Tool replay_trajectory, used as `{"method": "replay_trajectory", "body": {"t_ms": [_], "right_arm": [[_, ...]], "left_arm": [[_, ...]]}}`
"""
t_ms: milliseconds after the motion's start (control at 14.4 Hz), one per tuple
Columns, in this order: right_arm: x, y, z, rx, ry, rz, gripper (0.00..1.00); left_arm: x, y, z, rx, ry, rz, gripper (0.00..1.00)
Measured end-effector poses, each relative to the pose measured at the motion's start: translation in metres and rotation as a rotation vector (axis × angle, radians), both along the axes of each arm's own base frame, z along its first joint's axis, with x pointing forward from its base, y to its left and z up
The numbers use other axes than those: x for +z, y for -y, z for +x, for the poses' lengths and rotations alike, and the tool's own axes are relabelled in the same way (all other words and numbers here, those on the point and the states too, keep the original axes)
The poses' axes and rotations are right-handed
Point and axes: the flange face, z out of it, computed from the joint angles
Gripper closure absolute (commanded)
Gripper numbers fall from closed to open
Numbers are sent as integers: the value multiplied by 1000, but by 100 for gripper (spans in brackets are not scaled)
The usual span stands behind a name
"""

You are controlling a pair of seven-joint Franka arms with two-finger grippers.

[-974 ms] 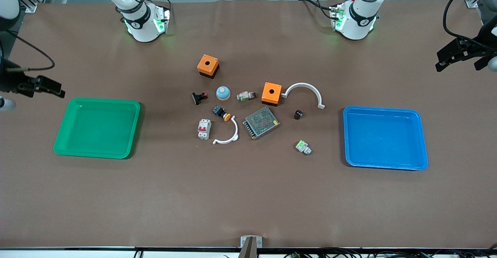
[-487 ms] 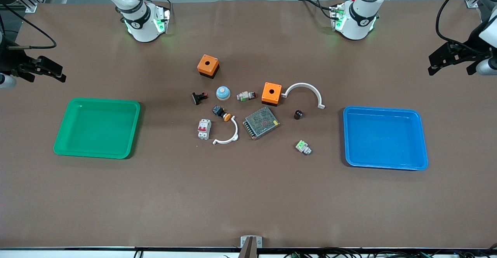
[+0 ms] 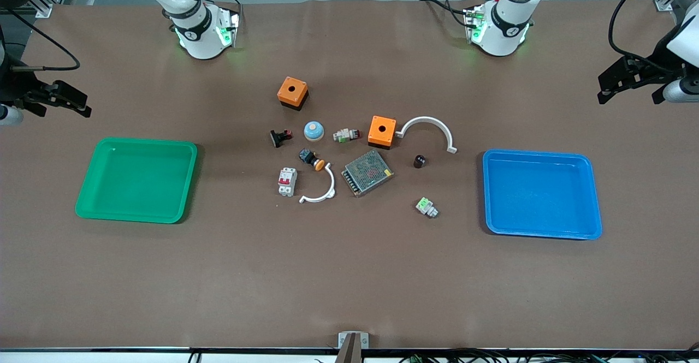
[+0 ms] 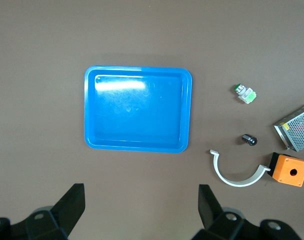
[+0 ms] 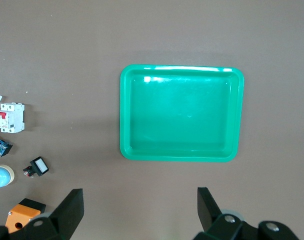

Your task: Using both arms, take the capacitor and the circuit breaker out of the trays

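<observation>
The capacitor (image 3: 419, 161), a tiny black cylinder, stands on the table between a white arc and the blue tray (image 3: 487, 188); it also shows in the left wrist view (image 4: 249, 140). The breaker (image 3: 286, 181), a light-grey block with red levers, lies at the cluster's edge toward the green tray (image 3: 191, 177); it also shows in the right wrist view (image 5: 9, 117). My left gripper (image 3: 603, 85) hangs open and empty (image 4: 140, 202) high over the table's edge by the blue tray (image 4: 138, 148). My right gripper (image 3: 84, 106) hangs open and empty (image 5: 140, 202) by the green tray (image 5: 179, 158).
The middle cluster holds two orange boxes (image 3: 292, 93) (image 3: 381, 131), two white arcs (image 3: 428, 129) (image 3: 319, 188), a metal mesh box (image 3: 367, 172), a blue dome (image 3: 313, 130), a black-and-red clip (image 3: 280, 137), an orange-capped button (image 3: 311, 159) and green-and-white connectors (image 3: 426, 207) (image 3: 346, 134).
My right gripper has shifted a little toward the base side of the table and my left gripper a little toward the middle, each still over its own end. The things on the table have not moved.
</observation>
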Motion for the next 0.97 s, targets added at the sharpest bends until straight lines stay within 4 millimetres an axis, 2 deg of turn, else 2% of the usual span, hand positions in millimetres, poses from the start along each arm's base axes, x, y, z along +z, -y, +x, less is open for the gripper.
{"method": "replay_trajectory", "body": {"t_ms": [974], "right_arm": [[6,-8,-2,-10,14,21,0]], "left_arm": [[2,-4,0,7,5,-1,0]]}}
